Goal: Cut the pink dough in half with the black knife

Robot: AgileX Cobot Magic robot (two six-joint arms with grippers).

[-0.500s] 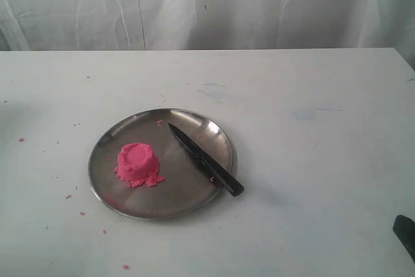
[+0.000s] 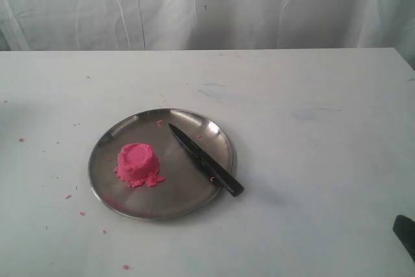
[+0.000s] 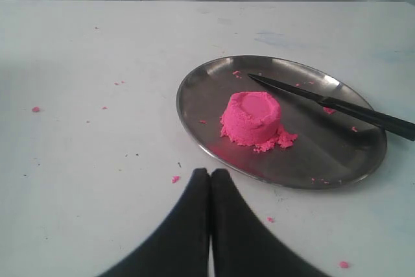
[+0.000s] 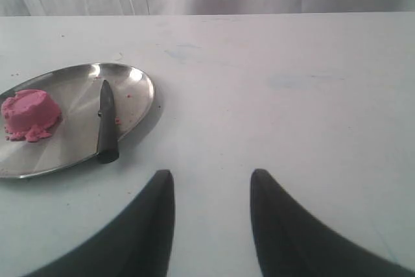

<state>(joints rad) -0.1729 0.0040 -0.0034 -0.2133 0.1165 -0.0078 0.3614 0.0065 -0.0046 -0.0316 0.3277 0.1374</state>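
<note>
The pink dough [image 2: 137,163] is one cup-shaped lump on the left half of a round steel plate [image 2: 110,135]. The black knife [image 2: 205,159] lies across the plate's right side, tip near the far rim, handle over the near right rim. In the left wrist view the dough [image 3: 253,117] and the knife [image 3: 334,104] lie beyond my left gripper [image 3: 210,172], which is shut and empty, short of the plate's rim. My right gripper [image 4: 212,174] stands open over bare table, with the knife [image 4: 106,123] and the dough [image 4: 28,113] off to one side. Only a black tip of the right gripper [image 2: 405,230] shows in the exterior view.
Tiny pink crumbs [image 2: 67,196] dot the white table [image 2: 311,160] around the plate, mostly to its left and front. A white curtain [image 2: 207,4] hangs behind the table's far edge.
</note>
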